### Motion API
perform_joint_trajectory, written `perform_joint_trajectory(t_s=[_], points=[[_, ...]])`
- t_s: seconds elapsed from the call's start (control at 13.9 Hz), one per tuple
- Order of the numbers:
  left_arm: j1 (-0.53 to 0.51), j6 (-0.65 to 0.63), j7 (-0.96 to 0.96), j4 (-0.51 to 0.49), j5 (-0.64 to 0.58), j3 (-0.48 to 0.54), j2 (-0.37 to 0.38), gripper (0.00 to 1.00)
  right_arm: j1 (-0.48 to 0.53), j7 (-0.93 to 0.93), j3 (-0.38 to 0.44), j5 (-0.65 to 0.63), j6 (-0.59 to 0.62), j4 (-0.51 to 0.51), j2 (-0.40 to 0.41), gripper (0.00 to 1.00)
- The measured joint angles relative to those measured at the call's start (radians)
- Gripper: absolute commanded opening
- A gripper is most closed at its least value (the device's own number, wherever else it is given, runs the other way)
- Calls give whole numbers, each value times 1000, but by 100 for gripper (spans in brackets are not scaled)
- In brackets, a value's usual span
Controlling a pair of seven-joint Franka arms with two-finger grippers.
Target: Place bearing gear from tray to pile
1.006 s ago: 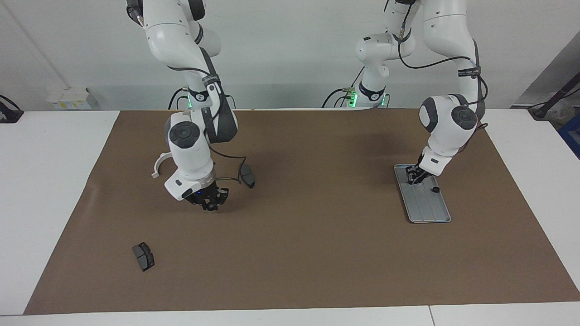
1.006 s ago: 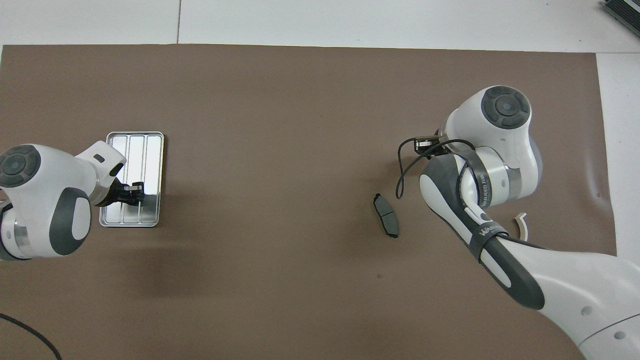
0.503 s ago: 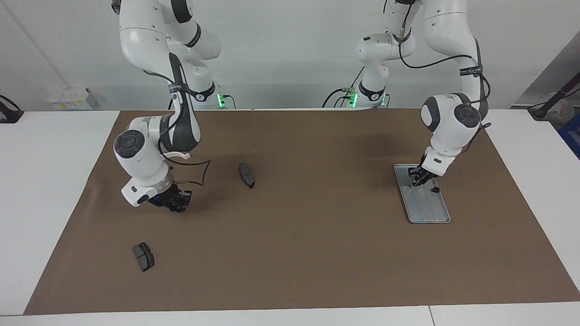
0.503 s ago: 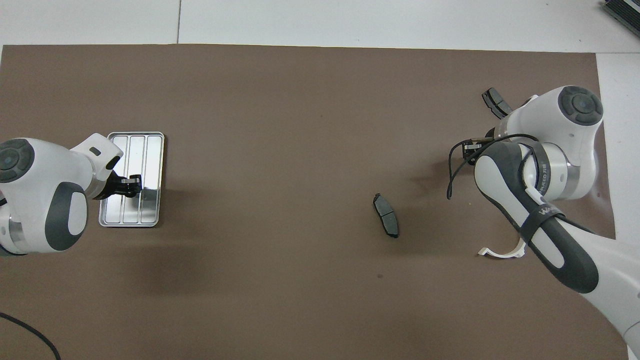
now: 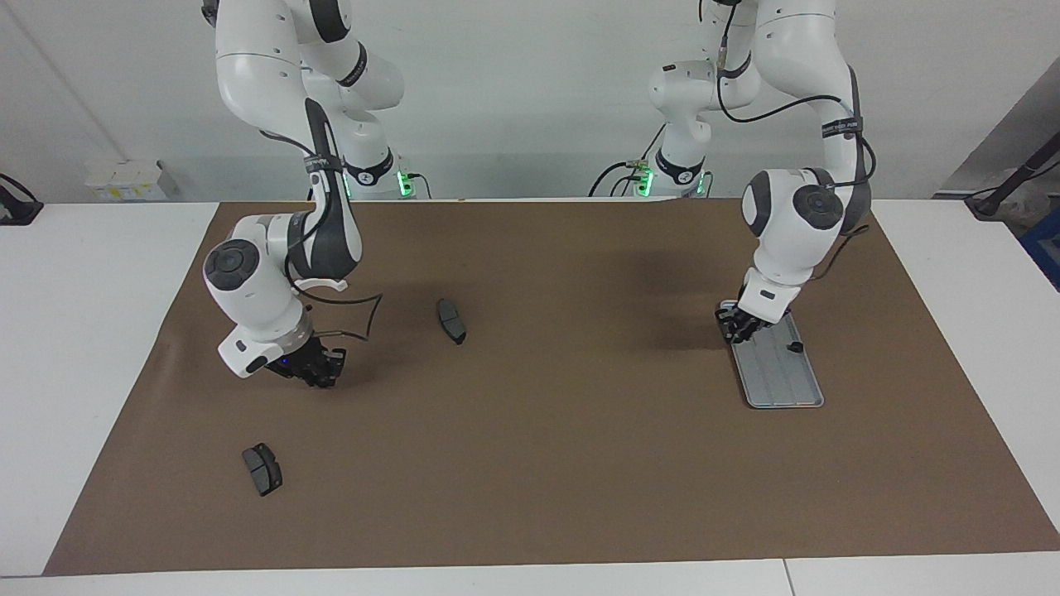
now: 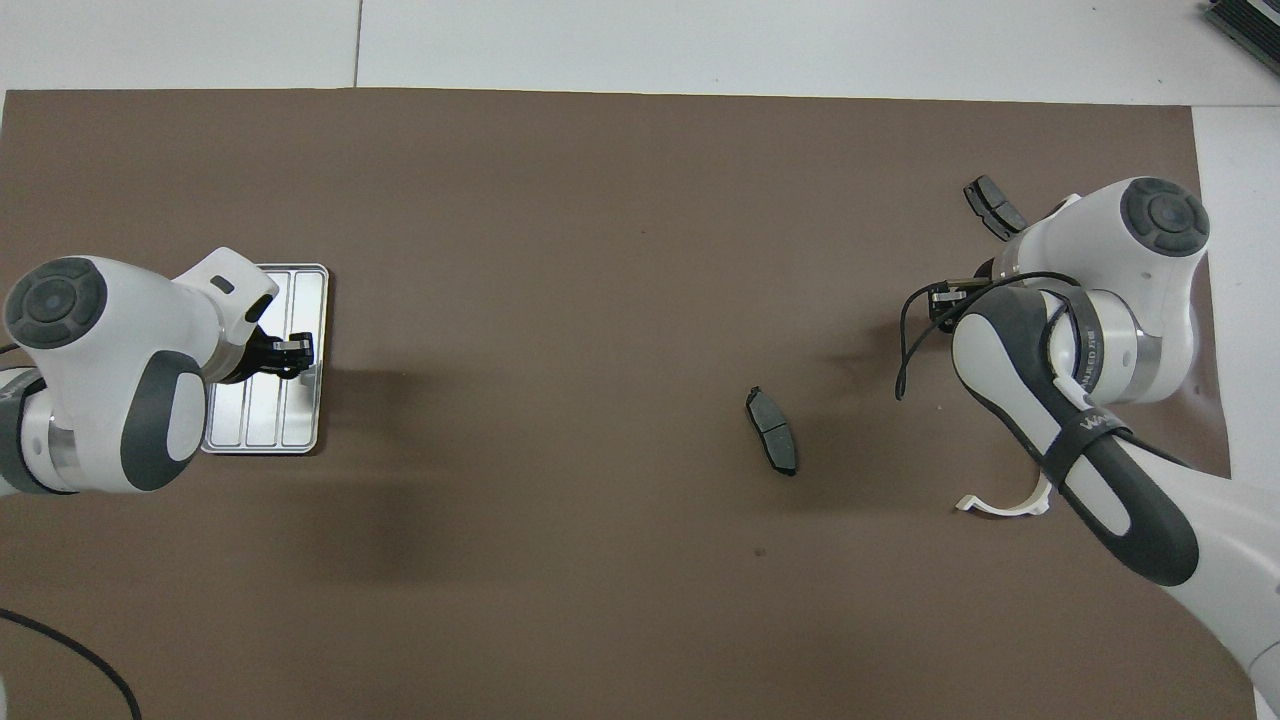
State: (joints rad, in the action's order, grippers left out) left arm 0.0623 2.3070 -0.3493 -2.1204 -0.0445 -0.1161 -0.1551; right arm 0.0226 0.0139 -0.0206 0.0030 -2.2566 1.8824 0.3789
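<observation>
The silver ridged tray [image 5: 778, 377] [image 6: 262, 415] lies at the left arm's end of the mat. A small dark part [image 5: 795, 347] lies on it, hidden under the arm in the overhead view. My left gripper [image 5: 737, 327] [image 6: 290, 350] is just over the middle of the tray's long edge nearest the table's middle. I cannot tell whether it holds anything. My right gripper [image 5: 319, 370] [image 6: 945, 300] is low over the mat among the pile: a white half-ring bracket [image 5: 319, 284] [image 6: 1000, 505] and two dark brake pads [image 5: 451, 320] [image 6: 772, 431], [image 5: 262, 468] [image 6: 993, 207].
A brown mat [image 5: 563, 447] covers most of the white table. The pile's parts lie well apart at the right arm's end. A black cable [image 6: 60, 650] crosses the mat's corner near the left arm's base.
My right gripper swung toward the right arm's end of the table and now stays low there. My left gripper moved across the tray toward its long edge nearest the table's middle.
</observation>
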Motion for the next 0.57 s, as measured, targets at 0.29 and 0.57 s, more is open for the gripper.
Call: perform_joint_trajectory(t_s=[0.29,0.57], points=[[137,-2,-203,18,16,-5,-2,8,-1,0,-2,1,-4,-4,-8,100],[281,0,-356,106,78,-8,-55,8,-13,16,-11,5,-3,-20,-54,100]])
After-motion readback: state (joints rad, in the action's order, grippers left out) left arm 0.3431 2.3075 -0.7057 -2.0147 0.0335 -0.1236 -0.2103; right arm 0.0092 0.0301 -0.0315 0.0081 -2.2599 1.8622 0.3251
